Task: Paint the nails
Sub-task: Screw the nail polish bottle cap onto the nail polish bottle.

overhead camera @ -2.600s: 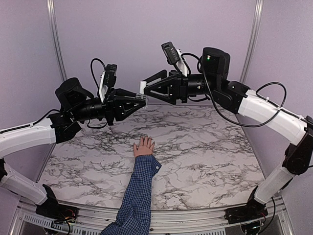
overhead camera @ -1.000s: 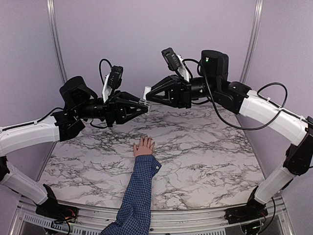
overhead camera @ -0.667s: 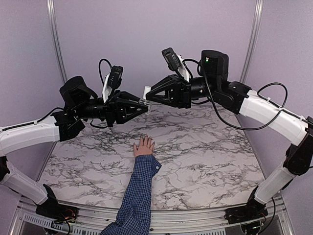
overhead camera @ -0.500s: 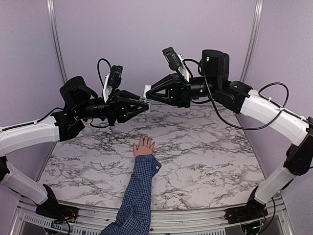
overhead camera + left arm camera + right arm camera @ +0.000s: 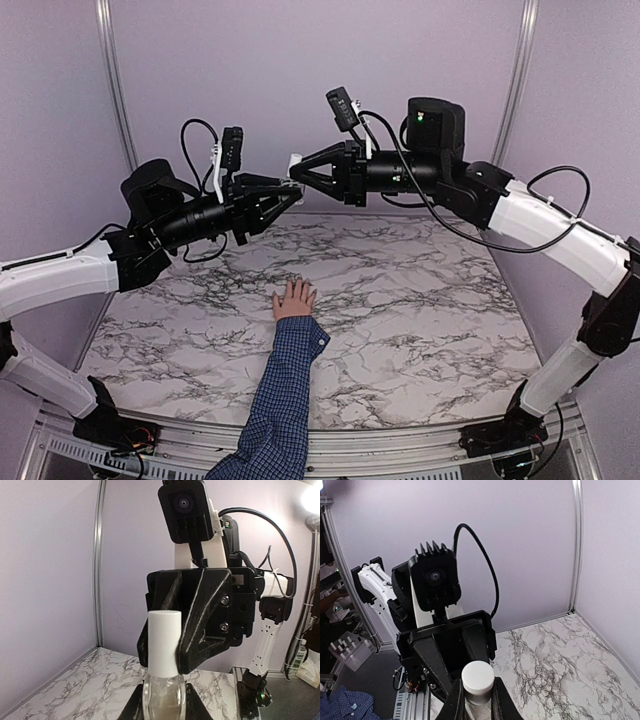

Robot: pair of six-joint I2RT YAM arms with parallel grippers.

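High above the table, a clear glass nail polish bottle (image 5: pixel 162 700) with a white cap (image 5: pixel 164 642) is held between both grippers. My left gripper (image 5: pixel 162 705) is shut on the glass body. My right gripper (image 5: pixel 478 700) is shut on the white cap (image 5: pixel 478 677), its black fingers (image 5: pixel 200 625) clasping it from both sides. In the top view the two grippers meet tip to tip, left gripper (image 5: pixel 286 195) and right gripper (image 5: pixel 299 170). Below them a small hand (image 5: pixel 294 300) lies flat, fingers spread. Its nails (image 5: pixel 297 286) are too small to make out.
The blue checked sleeve (image 5: pixel 285 385) runs from the near table edge to the middle of the marble table (image 5: pixel 430 300). Purple walls and metal posts (image 5: pixel 112 90) close the back and sides.
Both grippers have moved level together with the bottle, and the wrists have turned a little. The hand has not moved.
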